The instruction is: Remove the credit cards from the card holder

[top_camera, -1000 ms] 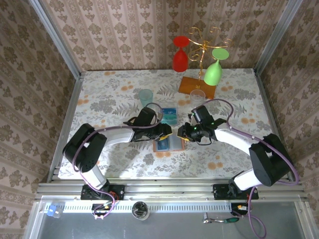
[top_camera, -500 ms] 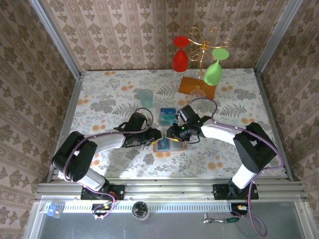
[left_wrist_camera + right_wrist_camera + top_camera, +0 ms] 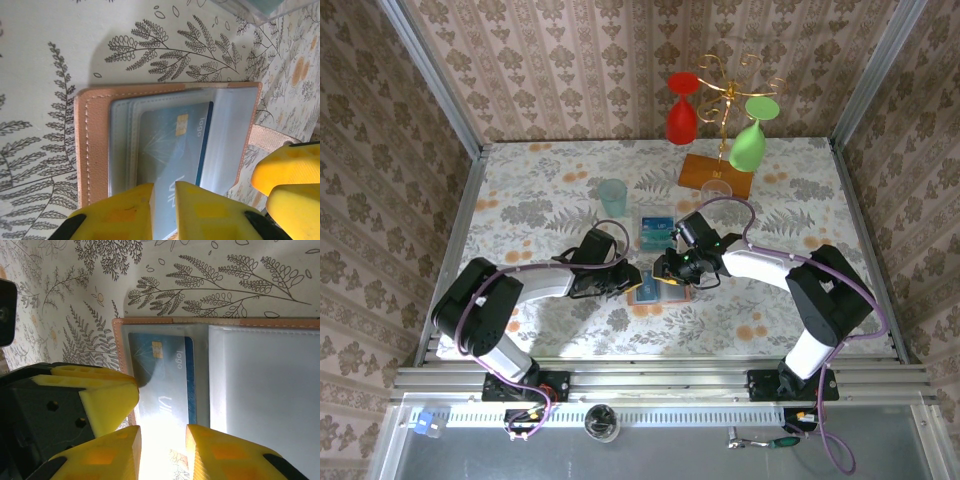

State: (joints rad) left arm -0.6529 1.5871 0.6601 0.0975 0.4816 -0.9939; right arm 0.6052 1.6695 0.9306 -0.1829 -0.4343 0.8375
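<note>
Floral-print tabletop (image 3: 520,190) boxed in by patterned wallpaper walls, seen from above. Near its middle the card holder (image 3: 658,292) lies open and flat, tan on the outside, with its clear grey-blue pockets facing up. Blue credit cards, the front one with a gold chip, sit in the holder's pocket on the left arm's side.

The left gripper (image 3: 633,283) meets the holder from that side. Its yellow jaws are almost together, with a thin gap over the cards' edge. Whether they pinch a card cannot be told.

The right gripper (image 3: 670,277) meets the holder from the other side. Its jaws stand partly apart, with the tips at the holder's edge by the middle fold.

Just beyond the holder lies a stack of blue credit cards (image 3: 657,232). Farther beyond the holder, to the left, stands a teal tumbler (image 3: 611,196). Well beyond the holder, to the right, a gold glass rack (image 3: 725,95) carries a red glass (image 3: 682,112) and a green glass (image 3: 748,142).
</note>
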